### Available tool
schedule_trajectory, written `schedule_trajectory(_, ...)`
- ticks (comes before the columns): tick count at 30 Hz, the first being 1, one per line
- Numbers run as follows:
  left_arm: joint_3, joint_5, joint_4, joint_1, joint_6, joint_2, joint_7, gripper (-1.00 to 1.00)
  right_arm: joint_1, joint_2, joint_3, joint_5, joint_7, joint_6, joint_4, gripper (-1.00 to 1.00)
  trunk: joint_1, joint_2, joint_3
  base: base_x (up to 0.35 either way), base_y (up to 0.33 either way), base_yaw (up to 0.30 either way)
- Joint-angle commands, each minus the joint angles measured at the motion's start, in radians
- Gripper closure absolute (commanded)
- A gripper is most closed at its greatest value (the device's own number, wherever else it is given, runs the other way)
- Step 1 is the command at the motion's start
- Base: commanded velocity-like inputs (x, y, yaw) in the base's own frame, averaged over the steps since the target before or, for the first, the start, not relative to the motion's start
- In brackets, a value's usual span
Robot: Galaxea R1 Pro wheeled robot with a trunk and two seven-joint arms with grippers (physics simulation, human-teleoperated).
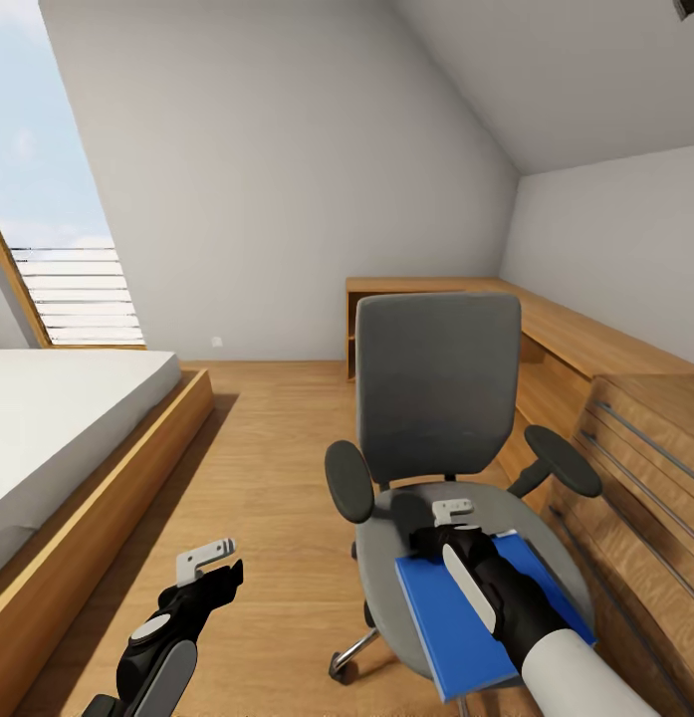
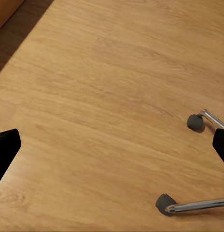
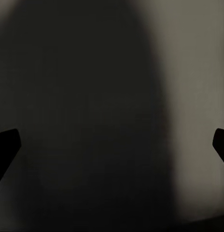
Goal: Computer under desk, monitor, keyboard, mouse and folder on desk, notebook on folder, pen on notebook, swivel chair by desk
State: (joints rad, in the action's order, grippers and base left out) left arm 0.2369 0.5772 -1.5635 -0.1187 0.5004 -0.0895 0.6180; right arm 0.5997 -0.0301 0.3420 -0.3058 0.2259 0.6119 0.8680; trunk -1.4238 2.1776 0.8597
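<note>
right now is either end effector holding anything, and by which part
Nothing is held: the left end effector hangs open over the floor, the right end effector open above the folder.

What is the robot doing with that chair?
It is reaching its right hand over the blue folder lying on the swivel chair. That hand is open and hasn't grabbed the folder. The left hand, also open, hangs over the wood floor beside the chair's wheels.
</note>
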Motion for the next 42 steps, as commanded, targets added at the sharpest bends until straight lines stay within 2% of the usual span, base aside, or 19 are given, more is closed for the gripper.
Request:
schedule_trajectory(1, 0.002, 0.009, -0.001, -0.001, 0.001, -0.001, 0.010, -1.00, 0.000, -0.001, 0.006, -0.019, 0.009, 0.002, 0.000, -1.00, 0.000, 0.000, 0.001, -0.013, 0.000, 0.000)
schedule_trajectory(39, 0.002, 0.009, -0.002, -0.001, 0.001, -0.001, 0.010, -1.00, 0.000, -0.002, 0.006, -0.019, 0.010, -0.003, 0.002, -1.00, 0.000, 0.000, 0.001, -0.040, 0.000, 0.000)
schedule_trajectory(42, 0.002, 0.009, -0.002, -0.001, 0.001, -0.001, 0.010, -1.00, 0.000, -0.002, 0.007, -0.019, 0.010, -0.005, 0.006, -1.00, 0.012, -0.021, -0.008, 0.000, 0.000, 0.000)
